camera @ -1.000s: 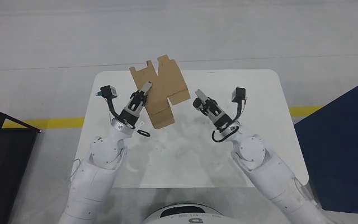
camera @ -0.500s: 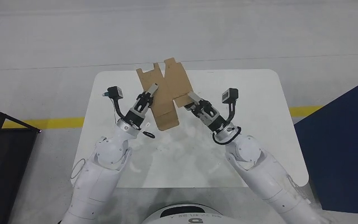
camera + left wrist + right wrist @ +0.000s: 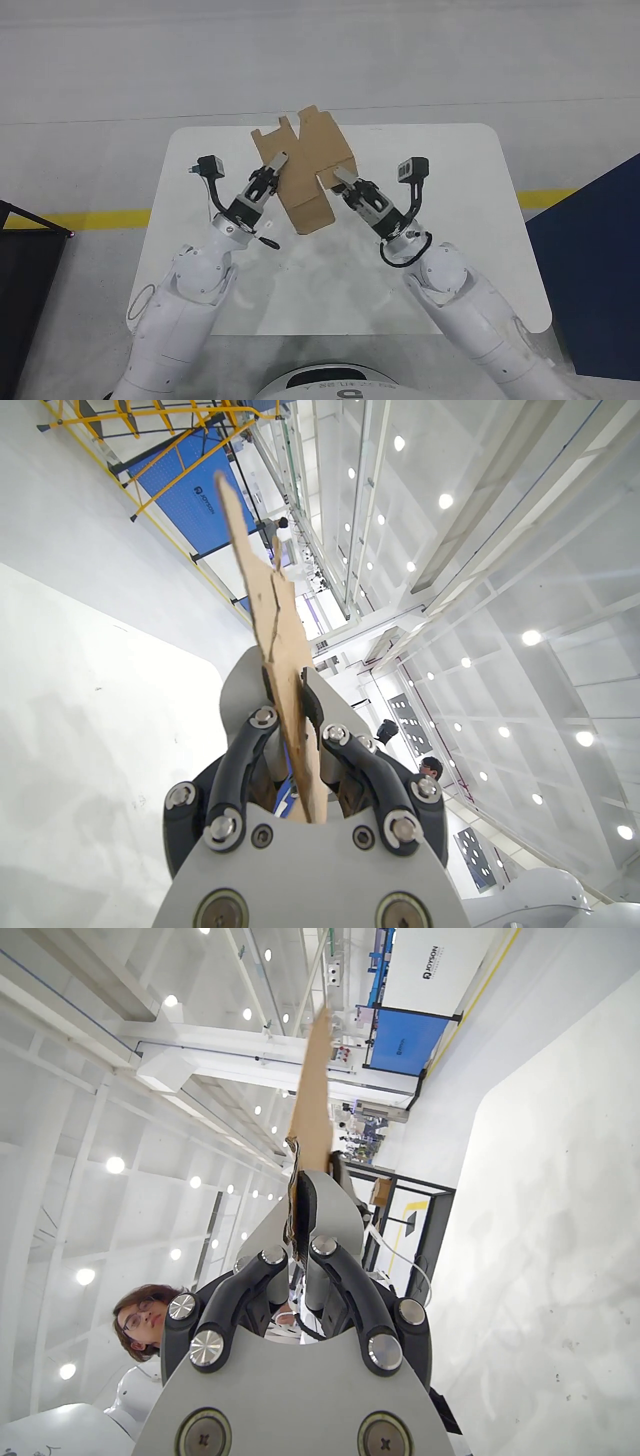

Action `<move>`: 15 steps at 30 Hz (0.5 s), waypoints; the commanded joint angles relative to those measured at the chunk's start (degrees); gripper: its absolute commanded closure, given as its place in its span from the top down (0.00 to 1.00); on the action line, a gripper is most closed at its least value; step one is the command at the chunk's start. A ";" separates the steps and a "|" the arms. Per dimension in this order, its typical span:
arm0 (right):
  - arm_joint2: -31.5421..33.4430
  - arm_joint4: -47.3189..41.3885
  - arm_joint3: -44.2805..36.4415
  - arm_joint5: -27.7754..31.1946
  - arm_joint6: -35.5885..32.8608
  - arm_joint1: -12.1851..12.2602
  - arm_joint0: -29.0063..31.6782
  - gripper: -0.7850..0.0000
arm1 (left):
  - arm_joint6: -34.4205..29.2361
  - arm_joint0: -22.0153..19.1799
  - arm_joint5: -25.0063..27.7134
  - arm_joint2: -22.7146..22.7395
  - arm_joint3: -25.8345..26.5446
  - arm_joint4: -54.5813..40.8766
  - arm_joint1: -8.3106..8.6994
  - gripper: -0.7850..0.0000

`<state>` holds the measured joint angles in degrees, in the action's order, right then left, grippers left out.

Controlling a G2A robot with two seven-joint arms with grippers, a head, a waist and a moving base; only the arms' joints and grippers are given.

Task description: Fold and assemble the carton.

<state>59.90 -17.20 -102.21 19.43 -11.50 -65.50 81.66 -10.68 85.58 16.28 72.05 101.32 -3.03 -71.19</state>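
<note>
We count one carton [image 3: 305, 165], a flat brown cardboard blank, held up off the single white surface [image 3: 450, 190] above its far half, between two arms. The left gripper [image 3: 270, 170] has its jaws opening around the blank's left edge, and the right gripper [image 3: 340, 182] has its jaws clamped on a flap at its right edge (each wrist view shows the board edge-on, between two dark pads). In the top view the carton's notched flaps point away from the robot and overlap the surface's far edge.
</note>
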 commanded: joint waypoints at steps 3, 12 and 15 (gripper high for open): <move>4.15 10.24 -1.57 0.09 -0.40 0.82 0.93 0.00 | 1.17 1.18 -4.83 2.89 0.93 8.89 0.63 1.00; 8.80 21.05 -6.55 -1.16 -5.80 1.95 3.85 0.00 | -0.29 5.77 -9.36 3.70 4.60 -4.51 0.28 1.00; 7.54 24.35 -6.89 -1.23 -9.01 2.02 3.80 0.00 | 0.56 5.74 -9.48 2.71 4.61 -10.06 -0.16 1.00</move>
<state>67.88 6.27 -109.12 18.16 -19.43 -63.50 85.54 -10.64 91.39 6.75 75.06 106.00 -10.71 -71.19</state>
